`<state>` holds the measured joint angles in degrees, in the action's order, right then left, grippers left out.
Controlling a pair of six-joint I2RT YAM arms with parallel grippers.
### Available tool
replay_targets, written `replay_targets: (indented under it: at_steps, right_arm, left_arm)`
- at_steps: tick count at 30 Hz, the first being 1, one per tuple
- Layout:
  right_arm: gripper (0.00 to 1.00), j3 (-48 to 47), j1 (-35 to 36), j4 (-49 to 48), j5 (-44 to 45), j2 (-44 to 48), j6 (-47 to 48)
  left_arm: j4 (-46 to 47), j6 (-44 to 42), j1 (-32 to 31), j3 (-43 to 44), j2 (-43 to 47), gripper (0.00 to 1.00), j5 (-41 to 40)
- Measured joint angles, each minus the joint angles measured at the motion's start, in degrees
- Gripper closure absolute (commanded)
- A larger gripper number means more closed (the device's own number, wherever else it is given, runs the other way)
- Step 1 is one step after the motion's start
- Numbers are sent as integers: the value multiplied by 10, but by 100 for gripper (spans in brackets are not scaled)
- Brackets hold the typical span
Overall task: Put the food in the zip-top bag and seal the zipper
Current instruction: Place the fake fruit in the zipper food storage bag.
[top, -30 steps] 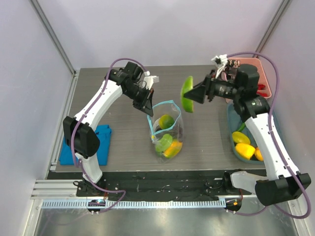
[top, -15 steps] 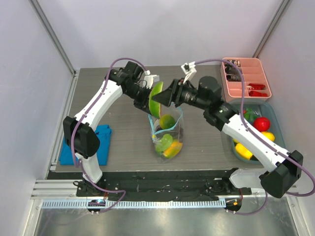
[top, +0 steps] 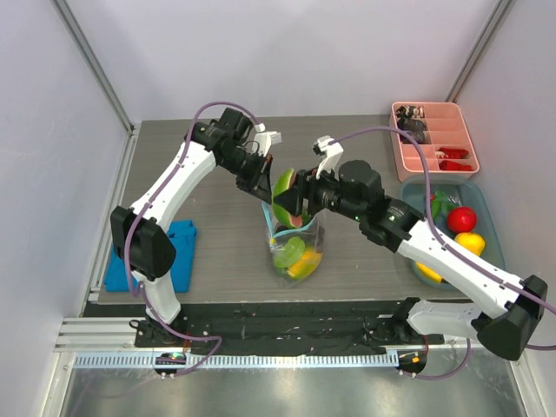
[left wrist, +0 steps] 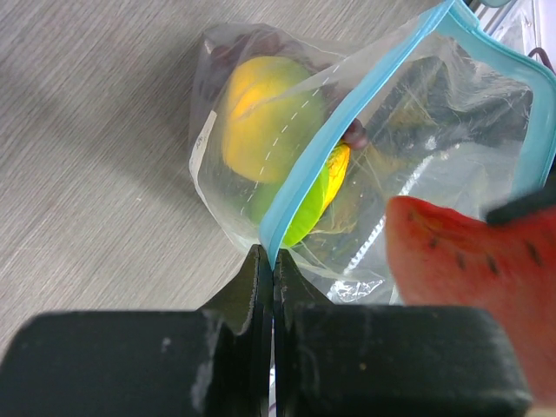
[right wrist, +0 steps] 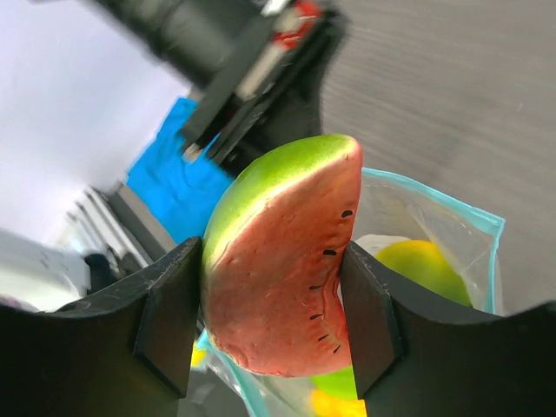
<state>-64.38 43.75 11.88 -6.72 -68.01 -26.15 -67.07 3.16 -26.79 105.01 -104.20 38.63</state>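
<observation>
The clear zip-top bag stands open mid-table with green, yellow and orange toy fruits inside. My left gripper is shut on the teal zipper strip and holds the mouth up. My right gripper is shut on the red watermelon slice, green rind up, right at the bag's mouth. The slice also shows in the left wrist view beside the bag. The bag's mouth lies just under the slice.
A blue tub at the right holds more toy fruits, red and yellow. A pink tray stands behind it. A blue cloth lies at the left edge.
My right arm has swung left from the tub side and come down, bringing the watermelon slice to the bag's mouth. My left gripper has held the zipper strip still.
</observation>
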Motion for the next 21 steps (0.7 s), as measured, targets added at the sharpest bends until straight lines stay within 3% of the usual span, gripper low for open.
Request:
replay_targets:
  at_steps: [6,9,13,16,21]
  right_arm:
    - [80,0,39,34,34,29,164]
    - [70,4,39,58,56,26,229]
    - [22,6,40,81,78,23,299]
    - [1,6,41,88,77,25,329]
    - [2,4,42,98,40,40,366]
  left_arm:
    - [0,-1,0,0,1,100,0]
    - [-1,-2,0,0,1,100,0]
    - [-1,-4,0,0,1,100,0]
    - [-6,-7,0,4,1,100,0]
    - [-11,-9,-3,17,1,99,0]
